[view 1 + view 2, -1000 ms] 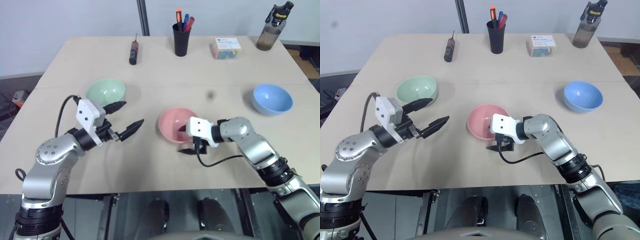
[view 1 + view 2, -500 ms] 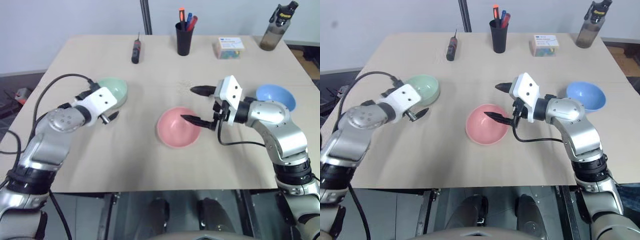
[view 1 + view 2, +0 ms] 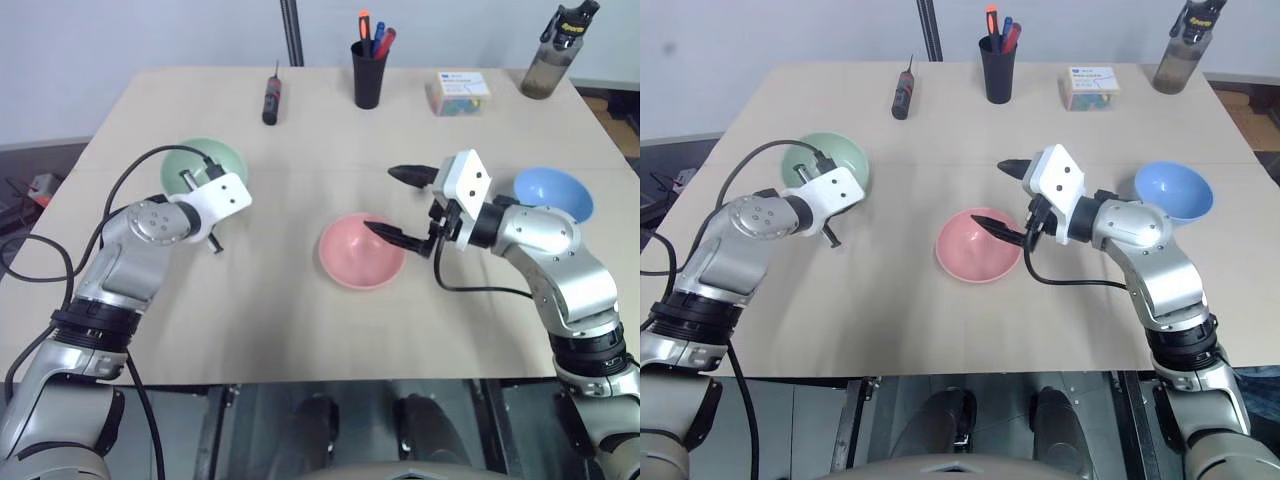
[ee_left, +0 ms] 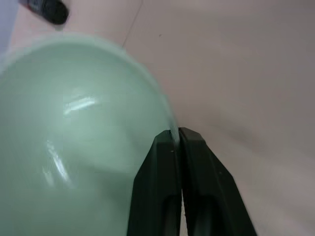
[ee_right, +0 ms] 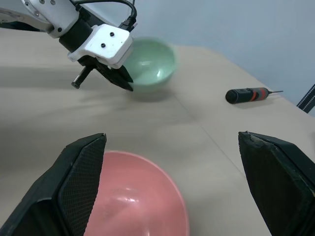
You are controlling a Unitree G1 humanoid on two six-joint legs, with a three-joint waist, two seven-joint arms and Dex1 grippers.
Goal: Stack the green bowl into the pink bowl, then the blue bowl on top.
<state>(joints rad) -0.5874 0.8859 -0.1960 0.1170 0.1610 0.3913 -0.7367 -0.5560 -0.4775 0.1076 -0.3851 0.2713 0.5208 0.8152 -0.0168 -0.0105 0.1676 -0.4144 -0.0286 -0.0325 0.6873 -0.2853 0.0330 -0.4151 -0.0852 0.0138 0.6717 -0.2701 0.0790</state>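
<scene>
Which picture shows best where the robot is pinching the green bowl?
The left wrist view: the left hand is shut on the green bowl, at its rim. Both eye views show the arm covering that spot; the right wrist view shows it from afar.

smooth plastic green bowl (image 4: 74, 128), matt table (image 3: 300, 320)

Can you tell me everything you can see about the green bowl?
The green bowl is small, round and pale mint green, and looks like smooth plain plastic with a soft shine inside. It has nothing in it and is held right way up above the tan table, near its left side, apart from the pink and blue bowls. The left end effector is shut on its rim, one black finger inside and one outside.
</scene>
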